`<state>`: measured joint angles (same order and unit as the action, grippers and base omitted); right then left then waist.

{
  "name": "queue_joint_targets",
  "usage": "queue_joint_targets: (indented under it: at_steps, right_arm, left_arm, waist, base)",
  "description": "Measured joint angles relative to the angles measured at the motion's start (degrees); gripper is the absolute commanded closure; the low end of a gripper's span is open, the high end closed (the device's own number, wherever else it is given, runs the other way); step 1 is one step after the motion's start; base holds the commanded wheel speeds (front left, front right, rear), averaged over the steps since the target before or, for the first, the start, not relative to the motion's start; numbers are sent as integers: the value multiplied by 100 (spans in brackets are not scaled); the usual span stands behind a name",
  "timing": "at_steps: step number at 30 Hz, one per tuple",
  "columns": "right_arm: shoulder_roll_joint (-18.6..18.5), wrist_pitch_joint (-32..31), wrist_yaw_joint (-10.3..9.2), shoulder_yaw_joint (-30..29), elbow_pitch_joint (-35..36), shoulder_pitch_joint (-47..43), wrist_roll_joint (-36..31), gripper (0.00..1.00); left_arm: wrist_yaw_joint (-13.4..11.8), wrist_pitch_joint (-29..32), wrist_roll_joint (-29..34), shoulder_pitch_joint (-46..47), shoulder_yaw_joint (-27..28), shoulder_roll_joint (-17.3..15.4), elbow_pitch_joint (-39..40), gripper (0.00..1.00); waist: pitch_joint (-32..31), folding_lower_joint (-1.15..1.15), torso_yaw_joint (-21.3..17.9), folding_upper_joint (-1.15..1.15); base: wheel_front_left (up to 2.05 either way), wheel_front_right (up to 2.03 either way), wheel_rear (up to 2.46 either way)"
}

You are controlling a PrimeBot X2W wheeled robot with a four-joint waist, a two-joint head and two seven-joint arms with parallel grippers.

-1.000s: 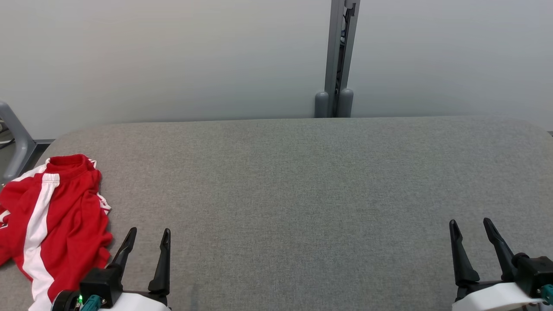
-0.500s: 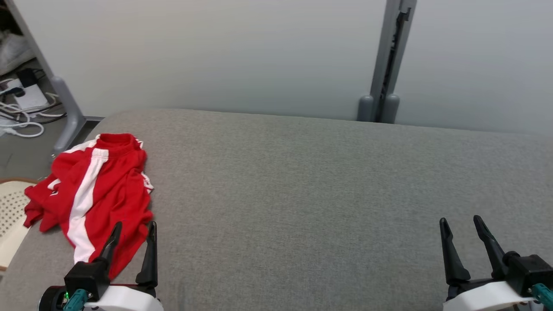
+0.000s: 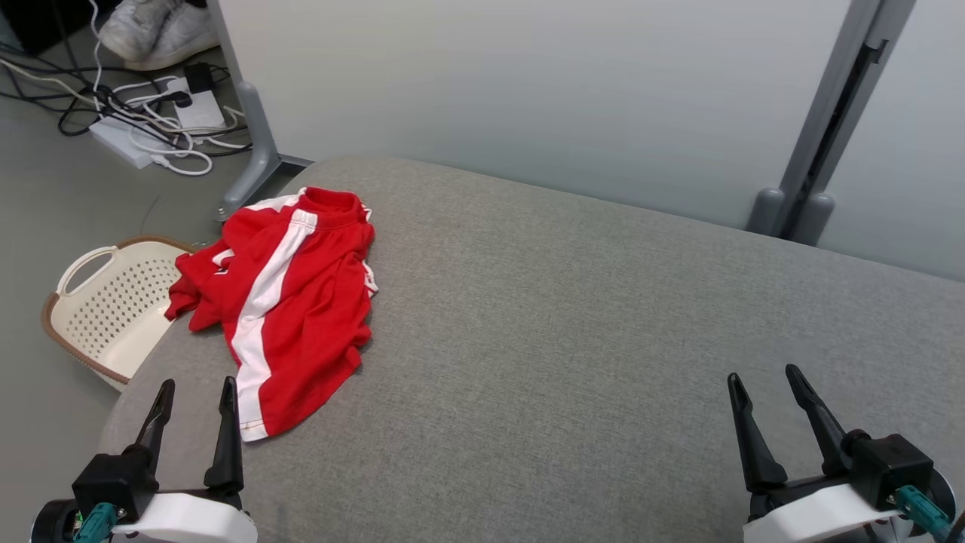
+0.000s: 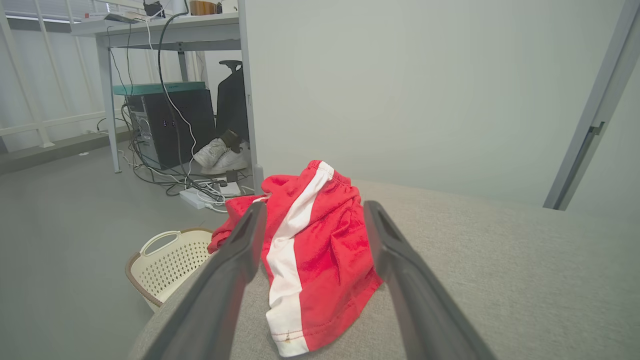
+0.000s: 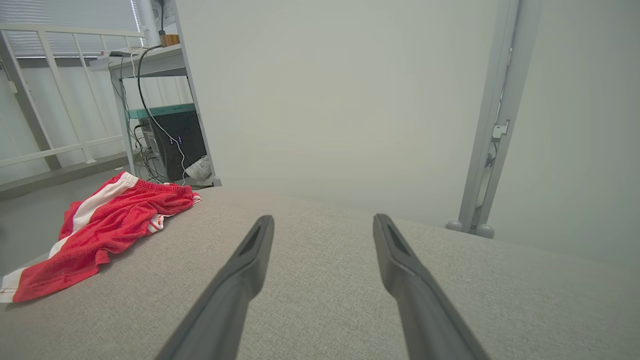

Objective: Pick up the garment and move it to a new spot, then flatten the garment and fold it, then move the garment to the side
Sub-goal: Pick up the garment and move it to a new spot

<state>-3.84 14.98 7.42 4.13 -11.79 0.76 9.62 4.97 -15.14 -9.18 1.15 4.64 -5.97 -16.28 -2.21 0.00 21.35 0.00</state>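
Garment (image 3: 290, 302) crumpled at table (image 3: 565, 339) corner, basket (image 3: 113, 309) on floor beside; left hand (image 3: 197, 382), right hand (image 3: 761, 373) spread, empty.

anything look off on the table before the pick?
Only the garment: it lies crumpled at the far-left corner of the table, and one bunched end seems to lap over the edge above the basket on the floor. Nothing looks spilled or damaged. The left gripper and right gripper are open and empty.
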Motion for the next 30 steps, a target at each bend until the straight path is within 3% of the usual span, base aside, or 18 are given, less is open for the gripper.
queue_joint_targets:
  at_steps: [10, 23, 30]
  right_arm:
    - [34, 0, 0, 12, 22, 48, -10, 0]
    - [43, -35, 0, -35, 85, 46, -70, 0]
    - [-54, -215, 1, -54, 349, 260, -181, 0]
  left_arm:
    - [9, 0, 2, -1, 63, 3, 15, 0]
    - [7, 0, 26, 26, 142, 82, -10, 0]
    - [49, -1, -108, 648, 147, 96, -303, 0]
  waist:
    - [33, 0, 280, 0]
    - [120, 0, 273, 0]
    - [524, 0, 170, 0]
  base:
    - [0, 0, 0]
    - [0, 0, 0]
    - [0, 0, 0]
